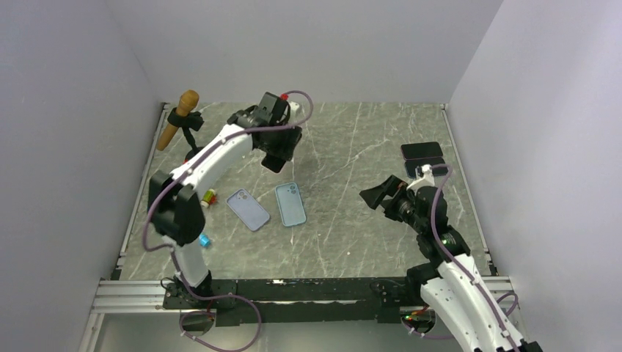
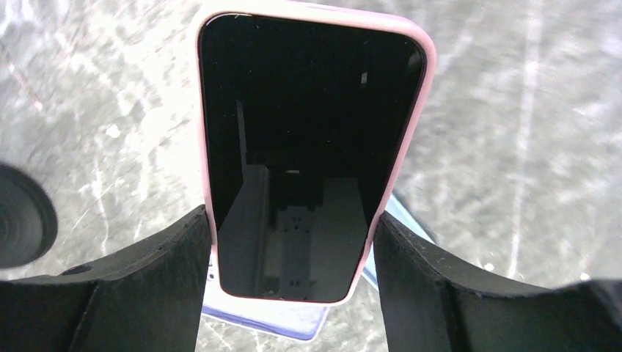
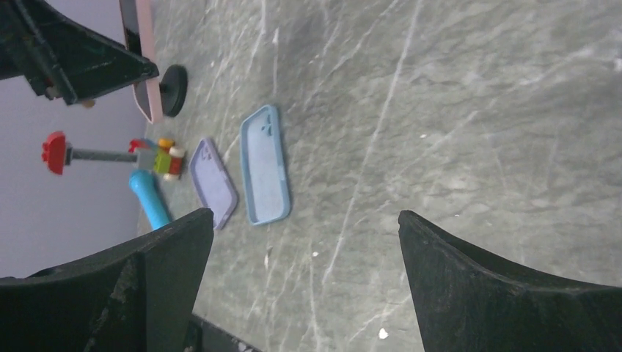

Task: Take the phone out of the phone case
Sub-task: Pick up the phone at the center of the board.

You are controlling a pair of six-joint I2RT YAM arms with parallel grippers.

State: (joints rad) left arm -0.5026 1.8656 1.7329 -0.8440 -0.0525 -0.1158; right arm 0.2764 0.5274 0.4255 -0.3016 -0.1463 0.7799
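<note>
I've got the phone (image 2: 308,147) up off the table (image 1: 352,242) just left of the middle. It sits in its pink case (image 2: 367,20), screen towards the wrist camera, and the left gripper (image 2: 293,242) is clamped on it: one of the fingers (image 2: 176,249) presses each long edge near the lower end, so most of the length stands free above them. The right gripper (image 3: 305,214) hangs over the right half of the table, spread wide with nothing in it, and from its view the cased phone is off to the left. As I read it, this is the handover to a two-handed peel. I'd bring the right hand across to the free upper end and catch a corner of the soft rim, not the glass. Then I'd roll that lip back while the left hand holds steady. The left squeeze on both sides probably pins the case to the phone, so I'd start at the end farthest from those fingers and go slowly in case the phone pops loose. A blue case (image 1: 290,204) and a lilac case (image 1: 248,209) lie empty below. I can read no brand, label or writing anywhere.
</note>
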